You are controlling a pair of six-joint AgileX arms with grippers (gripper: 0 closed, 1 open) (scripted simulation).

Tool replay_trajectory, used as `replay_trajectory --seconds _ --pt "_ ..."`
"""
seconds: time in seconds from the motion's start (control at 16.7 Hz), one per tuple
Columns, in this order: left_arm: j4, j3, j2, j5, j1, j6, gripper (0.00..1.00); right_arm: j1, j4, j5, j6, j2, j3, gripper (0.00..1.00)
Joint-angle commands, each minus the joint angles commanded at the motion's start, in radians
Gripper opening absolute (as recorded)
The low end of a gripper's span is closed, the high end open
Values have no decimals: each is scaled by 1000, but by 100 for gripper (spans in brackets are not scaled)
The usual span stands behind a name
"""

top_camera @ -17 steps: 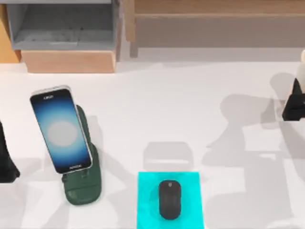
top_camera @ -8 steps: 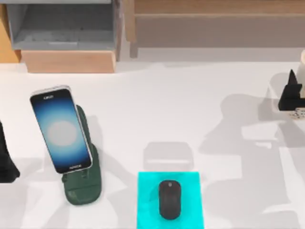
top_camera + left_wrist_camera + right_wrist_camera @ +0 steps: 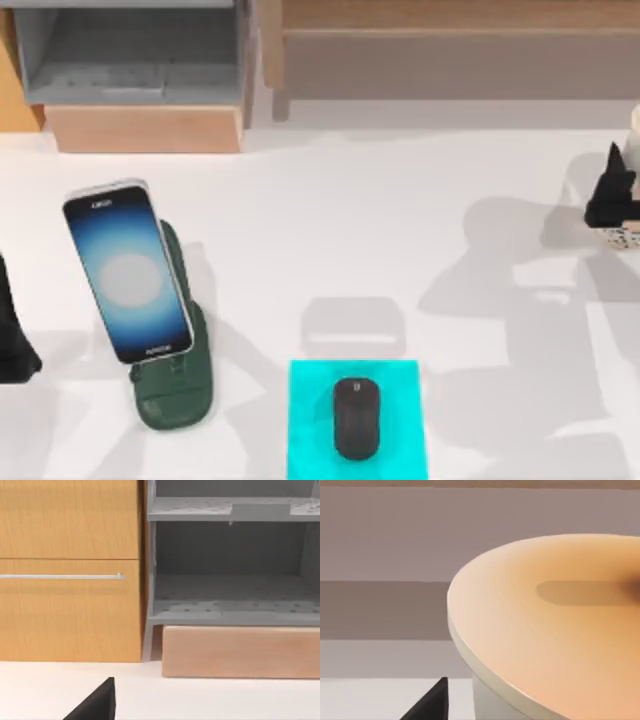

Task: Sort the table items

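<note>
Two grippers at the table edges, one per side. Right gripper (image 3: 612, 195) at the far right edge, set against the body of the cream cup (image 3: 625, 237); probably clamped on it, though hard to confirm so near the border of the top view. Dark-speckled base of the cup just below this gripper, pale upper part just beyond it. Seen from the right wrist, wide cream rim of the same cup (image 3: 555, 630) very close to the gripper, with one black fingertip (image 3: 430, 702) just beside the cup wall.

Left gripper (image 3: 12, 335) parked at the far left edge, touching nothing; open or closed, cannot tell. Near it, toward the table middle, smartphone (image 3: 128, 270) with glowing blue-white screen, leaning tilted on a dark green stand (image 3: 175, 390). Well apart from both grippers, between them at the near edge, black computer mouse (image 3: 356, 418) lying on a cyan mat (image 3: 310, 400), about as near to the left gripper as to the right one.

Far beyond the left gripper, grey open shelf (image 3: 130, 50) with a light wooden block (image 3: 145, 128) in front of it. From the left wrist, the same grey shelf (image 3: 230, 595) beside a wooden cabinet door (image 3: 70, 605) with a thin metal handle (image 3: 60, 576).
</note>
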Motion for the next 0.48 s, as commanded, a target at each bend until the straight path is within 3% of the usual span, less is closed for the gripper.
replay_trajectory --seconds 0.48 --pt "0 0 0 0 0 0 100 0 0 0 0 0 0 17"
